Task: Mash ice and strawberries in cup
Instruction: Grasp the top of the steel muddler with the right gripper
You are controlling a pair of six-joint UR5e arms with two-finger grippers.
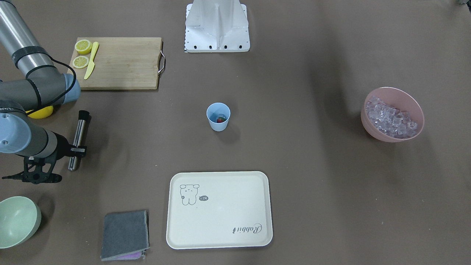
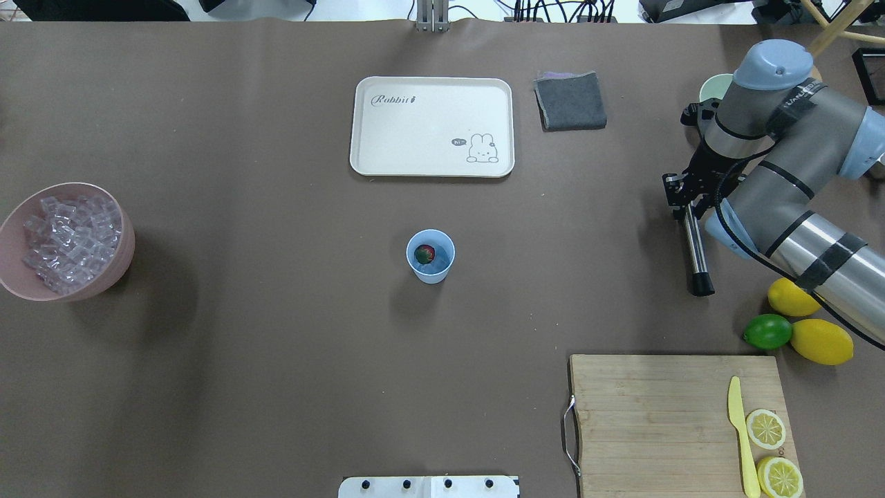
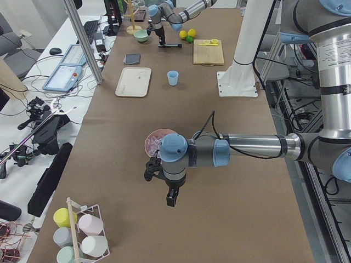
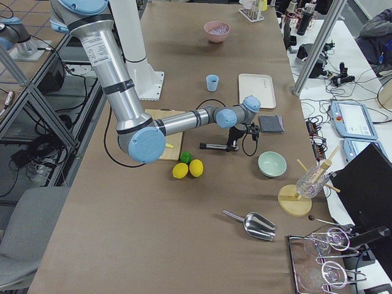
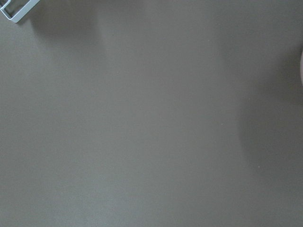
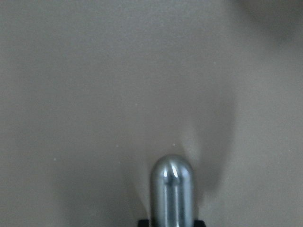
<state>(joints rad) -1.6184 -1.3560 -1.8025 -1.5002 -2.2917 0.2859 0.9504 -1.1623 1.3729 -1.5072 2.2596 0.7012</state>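
The strawberry [image 2: 424, 254] already lies at the bottom of the cup [image 2: 431, 257], which stands upright at the middle of the counter [image 2: 276, 346]. Whether any ice is in with it cannot be told; the ice [image 2: 66, 235] that shows is heaped in the pink bowl [image 2: 104, 285], well apart at nine o'clock from the cup. Mashing looks not yet begun. The masher [image 2: 695, 252], a steel rod with a black end, is far out at three o'clock, and the right pincer [image 2: 684, 202] appears clamped on it near its steel end. Carrying it over and pounding are left.

The right wrist view shows the rod's rounded steel tip pointing out over bare counter. Only the left-end view shows the left pincer [image 3: 171, 196], hanging above the counter beside the pink bowl. From there I cannot tell whether it is wide or narrow, and its wrist view shows little but bare counter.
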